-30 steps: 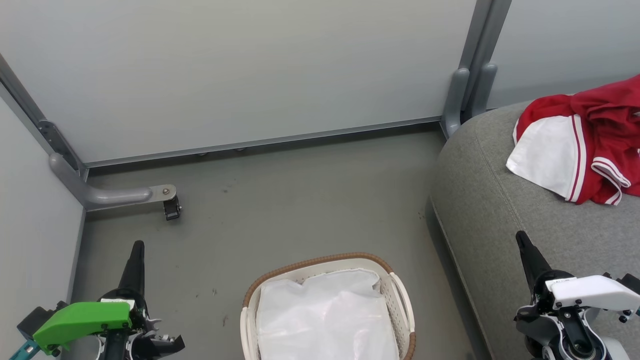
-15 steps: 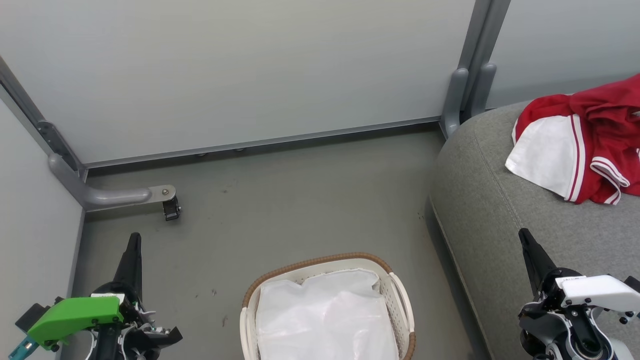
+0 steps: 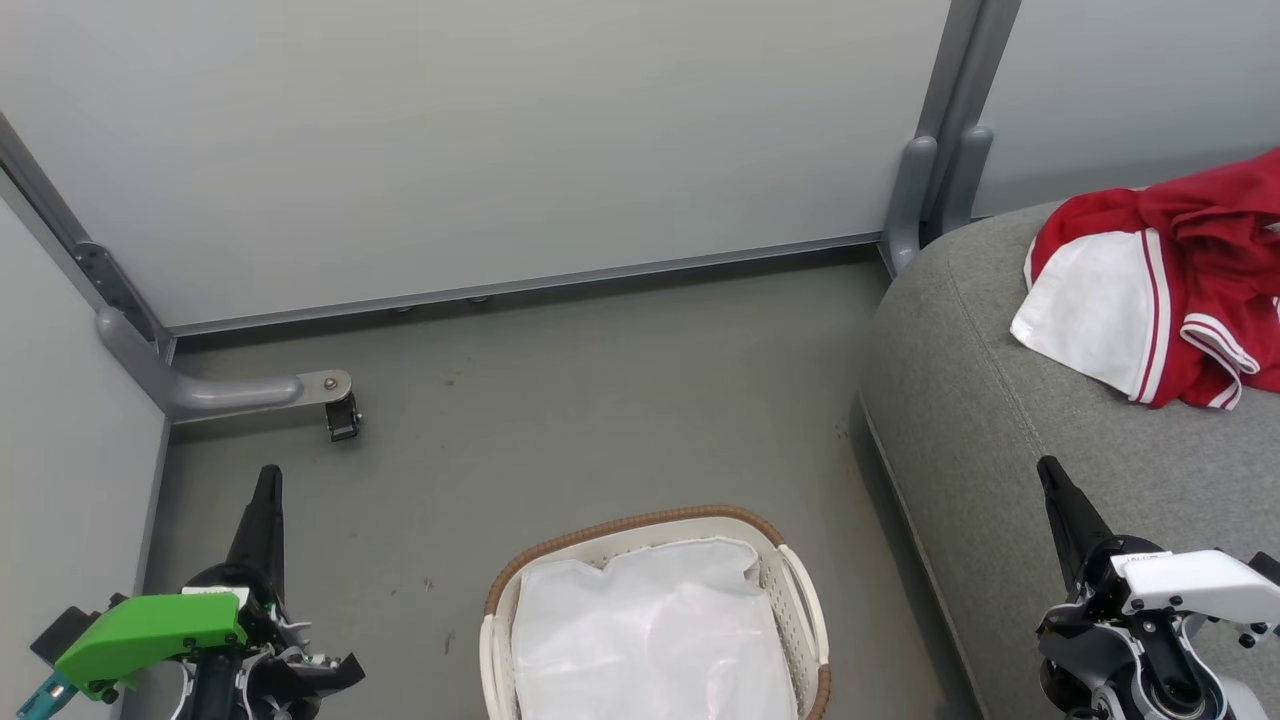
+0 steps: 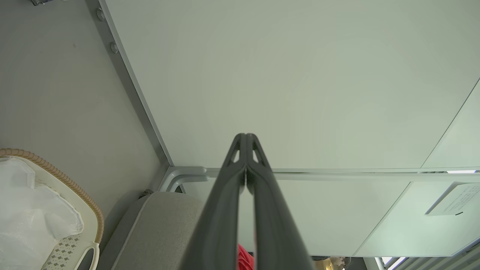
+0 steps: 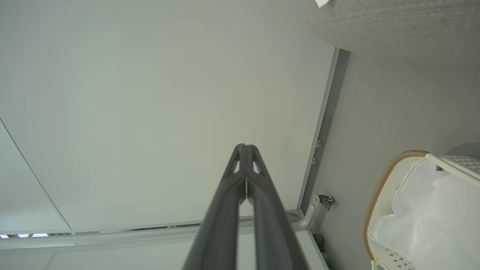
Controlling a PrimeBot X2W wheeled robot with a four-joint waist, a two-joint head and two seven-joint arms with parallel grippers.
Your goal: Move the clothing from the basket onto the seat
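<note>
Red-and-white clothing point(image 3: 1180, 290) lies on the seat point(image 3: 1000, 450); the basket point(image 3: 803, 590) holds its white lining point(image 3: 650, 630).
Pressed together and empty: left fingers point(image 3: 264, 525), right fingers point(image 3: 1066, 512); basket on the floor point(image 3: 560, 400).

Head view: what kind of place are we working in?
Likely a staged test bay, not a home: pale partition panels on castered metal feet, bare grey floor, a grey sofa seat.
</note>
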